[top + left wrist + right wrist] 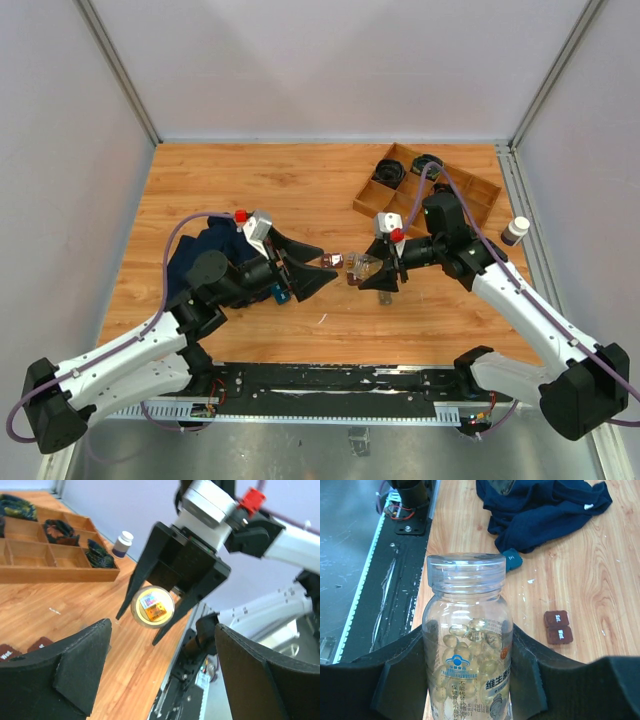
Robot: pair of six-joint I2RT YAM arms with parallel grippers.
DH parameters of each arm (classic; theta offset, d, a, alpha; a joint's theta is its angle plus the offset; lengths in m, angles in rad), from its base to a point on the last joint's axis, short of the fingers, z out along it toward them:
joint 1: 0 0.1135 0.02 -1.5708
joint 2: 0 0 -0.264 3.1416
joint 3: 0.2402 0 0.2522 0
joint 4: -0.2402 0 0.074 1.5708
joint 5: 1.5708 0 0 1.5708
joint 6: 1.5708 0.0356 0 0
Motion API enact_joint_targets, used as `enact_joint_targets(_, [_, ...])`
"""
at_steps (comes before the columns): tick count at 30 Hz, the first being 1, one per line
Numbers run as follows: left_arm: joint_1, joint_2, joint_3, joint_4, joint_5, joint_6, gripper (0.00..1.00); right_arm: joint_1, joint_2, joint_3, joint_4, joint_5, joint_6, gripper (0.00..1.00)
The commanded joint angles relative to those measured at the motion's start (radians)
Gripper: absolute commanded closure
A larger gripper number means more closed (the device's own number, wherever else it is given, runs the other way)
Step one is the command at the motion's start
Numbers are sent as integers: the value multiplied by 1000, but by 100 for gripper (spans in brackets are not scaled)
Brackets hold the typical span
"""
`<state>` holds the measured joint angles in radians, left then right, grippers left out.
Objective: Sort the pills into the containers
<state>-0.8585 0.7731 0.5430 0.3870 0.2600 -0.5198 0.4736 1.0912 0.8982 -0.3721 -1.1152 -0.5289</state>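
My right gripper (372, 272) is shut on a clear pill bottle (467, 645) holding several pale yellow capsules, gripped by its body and held above the table. The bottle also shows end-on in the left wrist view (152, 606). Two tiny dark-brown square containers (557, 626) with pale marks lie side by side on the wood, just left of the bottle in the top view (332, 261). My left gripper (325, 272) is open and empty, pointing at the bottle, jaws wide apart (160, 650). The containers lie by its left finger (42, 644).
A dark blue cloth (545, 510) lies under my left arm (215, 250), with a small blue object (511, 560) beside it. A wooden divided tray (478, 190) with dark patterned cloth bundles sits at the back right. A small white bottle (515, 231) stands by the right edge.
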Motion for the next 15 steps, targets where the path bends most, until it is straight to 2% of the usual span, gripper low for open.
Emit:
enact_joint_targets(1, [-3,25,50,-20,-207,-182,14,-10,5,14,30,78,24,99])
enact_joint_targets(7, [-56,111,103,-71,-356,-186,15,-15,18,4,78,148,84,99])
enact_joint_targets(13, [-68,196,163,-73,-340,-190,20,-15,23,1,83,149,92,99])
enact_joint_targets(15, [-69,218,178,-72,-323,-187,25,-15,23,1,83,149,92,99])
